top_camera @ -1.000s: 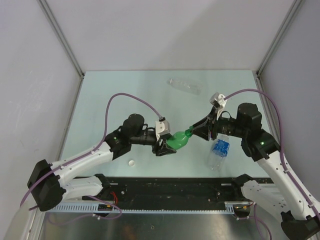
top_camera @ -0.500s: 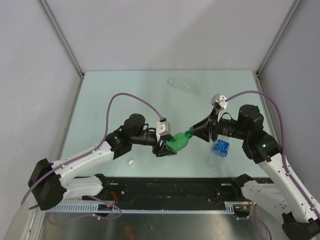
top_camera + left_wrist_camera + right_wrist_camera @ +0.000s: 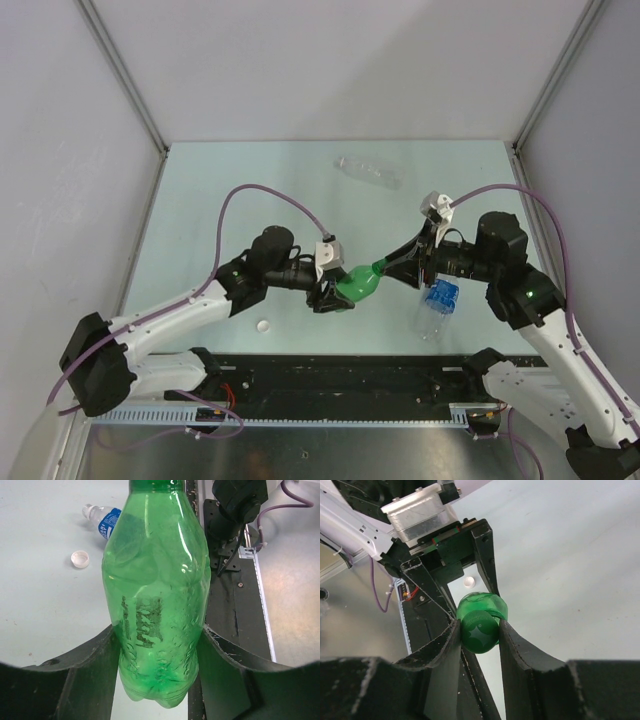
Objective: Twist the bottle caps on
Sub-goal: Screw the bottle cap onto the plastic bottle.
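The translucent green bottle (image 3: 358,283) hangs tilted above the table, its lower body clamped between the fingers of my left gripper (image 3: 330,286). In the left wrist view the bottle (image 3: 155,595) fills the gap between the two pads of that gripper (image 3: 159,630). My right gripper (image 3: 386,266) comes from the right and is shut on the green cap (image 3: 480,632), which sits on the bottle's neck (image 3: 485,604). Both pads of this gripper (image 3: 479,630) press the cap's ribbed side. One white cap (image 3: 263,325) lies loose on the table, left of the bottle.
A clear bottle with a blue label (image 3: 437,305) lies under the right arm, uncapped (image 3: 102,522). A clear unlabelled bottle (image 3: 368,172) lies near the back edge. The black base rail (image 3: 340,375) runs along the near edge. Grey walls enclose three sides.
My right wrist has turned a little while staying shut on the green cap. The green bottle and the left gripper have barely moved.
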Motion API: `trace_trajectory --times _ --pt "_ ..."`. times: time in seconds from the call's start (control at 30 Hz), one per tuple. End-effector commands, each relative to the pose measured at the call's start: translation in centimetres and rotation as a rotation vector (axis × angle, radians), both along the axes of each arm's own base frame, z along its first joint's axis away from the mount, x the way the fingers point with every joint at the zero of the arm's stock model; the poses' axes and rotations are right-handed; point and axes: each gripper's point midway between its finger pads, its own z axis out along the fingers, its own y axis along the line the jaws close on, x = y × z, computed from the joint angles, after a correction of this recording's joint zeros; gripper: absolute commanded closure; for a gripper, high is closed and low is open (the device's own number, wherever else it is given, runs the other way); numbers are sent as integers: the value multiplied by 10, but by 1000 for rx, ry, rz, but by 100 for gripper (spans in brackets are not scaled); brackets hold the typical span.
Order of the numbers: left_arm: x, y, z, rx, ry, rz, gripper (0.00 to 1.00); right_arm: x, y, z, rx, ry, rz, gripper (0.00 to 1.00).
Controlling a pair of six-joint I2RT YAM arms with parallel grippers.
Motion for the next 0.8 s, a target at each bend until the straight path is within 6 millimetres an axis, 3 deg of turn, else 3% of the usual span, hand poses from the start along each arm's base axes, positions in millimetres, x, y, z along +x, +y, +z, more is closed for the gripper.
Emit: trace_trajectory --times 0.0,0.33,0.77 --pt "0 -6 30 -68 -37 -26 100 5 -5 11 -12 -42 -45 65" --pt "-3 -7 32 -75 -39 -45 100 14 -2 7 -21 -31 -64 65" --pt "-6 -12 43 -94 -11 -69 100 -3 6 5 -16 -11 41 64"
